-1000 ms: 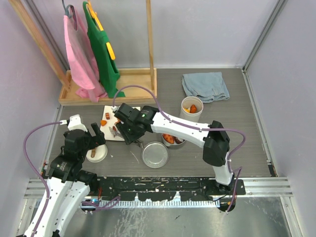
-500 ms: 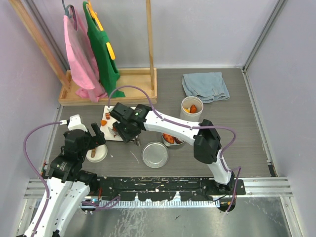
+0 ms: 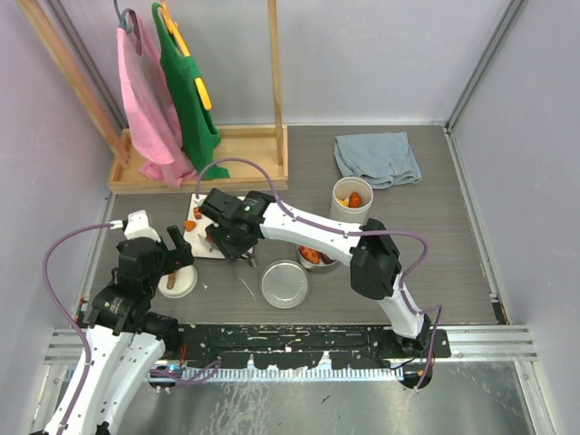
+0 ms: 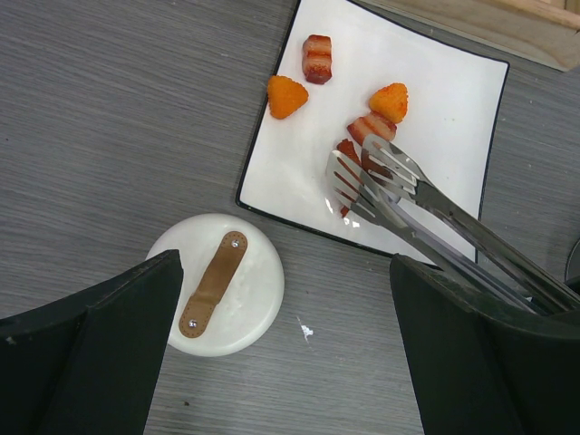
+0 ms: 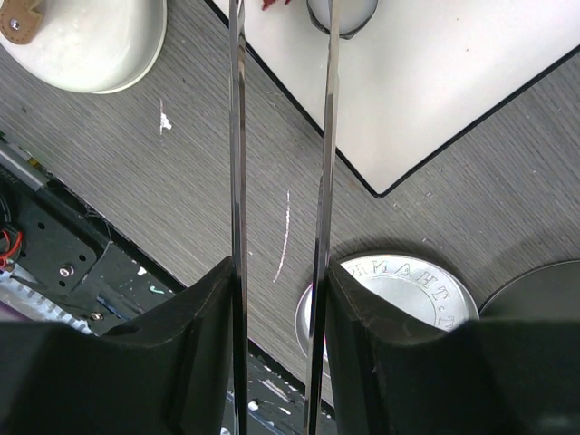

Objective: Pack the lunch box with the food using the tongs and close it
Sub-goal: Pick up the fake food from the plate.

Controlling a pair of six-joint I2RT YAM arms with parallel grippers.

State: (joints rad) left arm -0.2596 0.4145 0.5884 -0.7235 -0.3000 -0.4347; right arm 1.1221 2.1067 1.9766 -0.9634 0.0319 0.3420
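While my right claw (image 5: 276, 308) clenches the tongs (image 4: 426, 213) over leftover food (image 4: 287, 96) on the plate (image 4: 453, 100) and my left claw (image 4: 285, 349) hangs released above the white lid (image 4: 216, 284), I judge packing half done: the tub (image 3: 352, 201), at one o'clock of the tin (image 3: 324, 264), and the tin both hold food, lids off.

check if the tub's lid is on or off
Off. The white lid lies on the table by the plate; the tub stands open, food inside.

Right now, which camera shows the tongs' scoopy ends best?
The left wrist view: the tongs show their slotted ends over a red piece on the white plate. The right wrist view shows only their two thin arms; the top view barely shows them.
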